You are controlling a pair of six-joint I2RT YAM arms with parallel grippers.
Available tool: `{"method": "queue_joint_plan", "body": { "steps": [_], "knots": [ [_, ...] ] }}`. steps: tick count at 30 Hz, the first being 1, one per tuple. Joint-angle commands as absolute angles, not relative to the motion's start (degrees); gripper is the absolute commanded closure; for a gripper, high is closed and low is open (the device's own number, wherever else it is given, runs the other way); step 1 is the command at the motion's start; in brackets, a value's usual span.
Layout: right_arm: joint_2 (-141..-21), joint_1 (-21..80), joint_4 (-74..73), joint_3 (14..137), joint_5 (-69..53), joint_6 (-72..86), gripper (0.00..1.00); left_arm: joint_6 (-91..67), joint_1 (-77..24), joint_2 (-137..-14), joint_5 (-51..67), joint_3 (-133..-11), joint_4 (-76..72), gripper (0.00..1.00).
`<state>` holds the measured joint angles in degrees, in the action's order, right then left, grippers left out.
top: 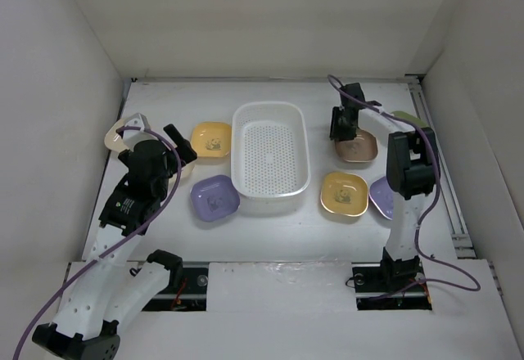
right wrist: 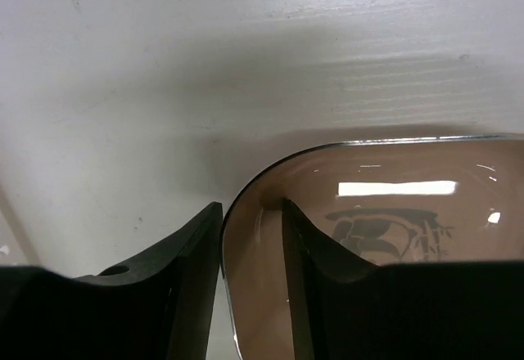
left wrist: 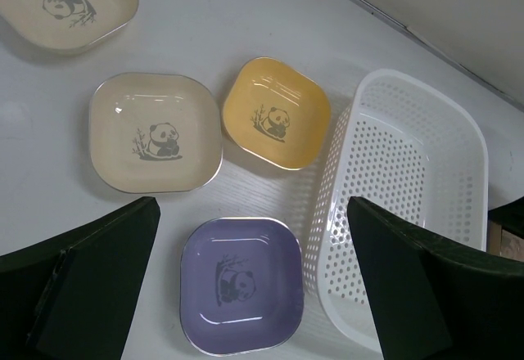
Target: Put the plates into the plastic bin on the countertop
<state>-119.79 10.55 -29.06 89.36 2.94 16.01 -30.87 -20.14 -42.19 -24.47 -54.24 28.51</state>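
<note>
Plates number eight on the white countertop (top: 270,241), four on each side of the one plastic bin (top: 270,105), which sits in the middle with its perforated bottom showing all over. A bare strip of counter runs along the near edge, just beyond the two arm bases. Next come three plates in a row: the left lavender plate (top: 214,197) just beside the bin's near-left corner, the gold plate (top: 343,194) just beside its near-right corner, and the right lavender plate (top: 380,196) partly hidden behind the right arm. Farther on, the yellow plate (top: 211,139) lies near the bin's left rim with a slim gap between them. The left gripper (top: 182,143) hovers above this group with its fingers spread wide, holding nothing; the nearer cream plate (left wrist: 155,132) lies under it. The tan plate (top: 358,151) lies flat right of the bin. The right gripper (right wrist: 252,213) straddles its rim, one finger outside and one inside; I cannot tell whether they pinch it. The farther cream plate (top: 117,135) lies by the left edge, the green plate (top: 407,118) by the right edge. Beyond the bin, bare counter reaches the far edge.
</note>
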Motion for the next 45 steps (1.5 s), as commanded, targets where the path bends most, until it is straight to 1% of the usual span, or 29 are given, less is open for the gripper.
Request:
{"method": "queue_joint_plan", "body": {
  "steps": [1, 2, 3, 4, 5, 11, 13, 14, 15, 19, 24, 26, 29, 31, 35, 37, 39, 45],
  "knots": [
    [-119.62, 9.76, -30.06, 94.03, 2.11, 15.82, 0.59, -30.23, -20.13, -42.01, -25.49, -54.05, 27.07, 0.00],
    [-120.49, 9.76, -30.93, 94.56, 2.11, 15.82, 0.65, -30.23, -20.13, -42.01, -25.49, -54.05, 27.07, 0.00],
    [-121.28, 9.76, -31.63, 95.09, 2.11, 15.21, 0.80, -30.23, -20.13, -42.01, -25.49, -54.05, 27.07, 0.00],
    [-121.29, 9.76, -32.34, 95.71, 2.98, 15.21, 0.99, -30.23, -20.13, -42.01, -25.49, -54.05, 27.07, 0.00],
    [-121.29, 9.76, -32.34, 96.32, 2.99, 15.21, 1.00, -30.23, -20.13, -42.01, -25.49, -54.05, 27.07, 0.00],
    [-114.35, 12.30, -34.62, 101.15, 6.59, 15.21, 1.00, -30.23, -20.13, -42.01, -25.49, -54.05, 27.07, 0.00],
    [-113.12, 13.70, -37.18, 107.99, 7.72, 15.21, 1.00, -30.23, -20.13, -42.71, -25.49, -54.05, 27.07, 0.00],
    [-113.12, 14.75, -40.83, 110.89, 9.56, 14.51, 1.00, -30.23, -20.13, -43.24, -25.49, -54.05, 27.07, 0.00],
    [-113.81, 17.46, -42.78, 116.92, 10.28, 13.98, 1.00, -30.23, -20.13, -43.24, -25.49, -54.05, 27.07, 0.00],
    [-114.61, 25.73, -46.84, 123.91, 12.39, 12.66, 1.00, -30.23, -20.13, -43.24, -26.80, -54.58, 27.60, 0.00],
    [-115.75, 34.62, -47.55, 125.42, 16.70, 12.66, 1.00, -31.38, -20.13, -42.19, -28.30, -54.58, 28.12, 0.00],
    [-117.41, 38.05, -47.55, 128.30, 17.40, 13.35, 1.00, -31.38, -20.13, -42.19, -28.83, -54.58, 28.12, 0.00],
    [-121.28, 41.90, -48.87, 132.17, 19.24, 18.27, 1.00, -31.38, -20.13, -43.24, -28.83, -54.58, 28.12, 0.00],
    [-123.21, 43.67, -48.08, 132.19, 21.52, 22.39, 1.00, -31.38, -20.13, -43.86, -28.83, -54.58, 28.73, 0.00],
    [-128.21, 44.38, -46.85, 132.97, 21.71, 28.28, 1.00, -31.90, -20.13, -43.16, -29.44, -55.11, 28.74, 0.00],
    [-129.19, 44.38, -46.32, 134.03, 21.71, 29.08, 1.00, -31.90, -20.13, -43.15, -29.44, -55.11, 28.74, 0.00],
    [-132.00, 43.59, -45.80, 134.56, 18.12, 30.32, 1.00, -31.90, -20.13, -42.54, -29.44, -55.11, 28.74, 0.00],
    [-136.92, 42.45, -44.12, 135.78, 16.97, 31.03, 1.00, -31.90, -20.13, -42.01, -29.44, -55.11, 28.74, 0.00]
  ]
}}
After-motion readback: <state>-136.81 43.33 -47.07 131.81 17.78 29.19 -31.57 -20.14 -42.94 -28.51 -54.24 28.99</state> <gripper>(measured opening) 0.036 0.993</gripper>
